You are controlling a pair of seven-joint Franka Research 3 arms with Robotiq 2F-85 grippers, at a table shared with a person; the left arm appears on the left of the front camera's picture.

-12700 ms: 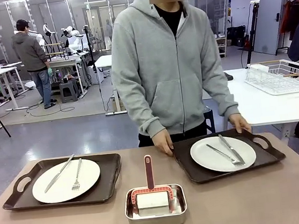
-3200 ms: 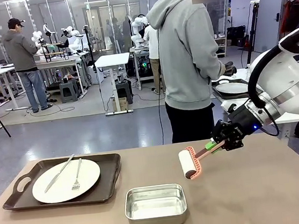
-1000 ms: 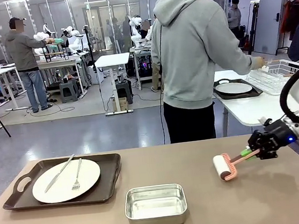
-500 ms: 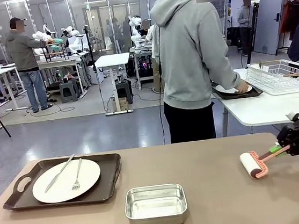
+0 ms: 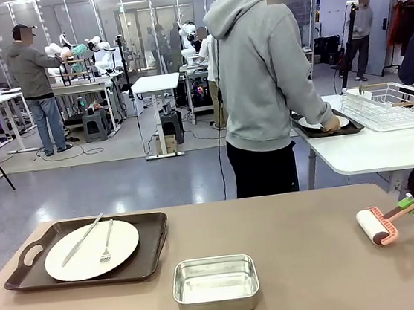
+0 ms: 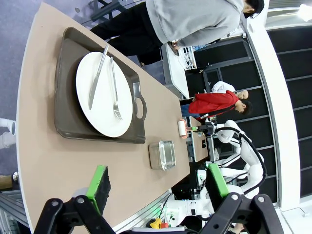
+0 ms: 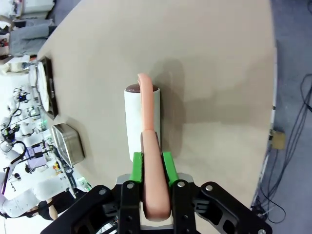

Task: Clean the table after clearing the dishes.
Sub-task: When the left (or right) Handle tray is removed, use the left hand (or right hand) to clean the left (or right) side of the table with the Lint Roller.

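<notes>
One plate [image 5: 91, 250] on tray [image 5: 31, 253], left of frame | right gripper [image 5: 409, 202] pinching roller [image 5: 377, 226] handle, bench [image 5: 309, 263] right end | left gripper [image 6: 157, 179] spread wide

The worktop [image 5: 301, 260] lies bare between the pan and the roller, from near edge to far edge, so passage there is free. A dark tray [image 5: 150, 236] carrying a plate [image 5: 123, 243] takes the far left. A steel pan [image 5: 215, 285] (low-walled) stands near centre, just beside the tray. A roller [image 5: 371, 226], gripped by the right tool [image 5: 410, 201], occupies the right edge.
</notes>
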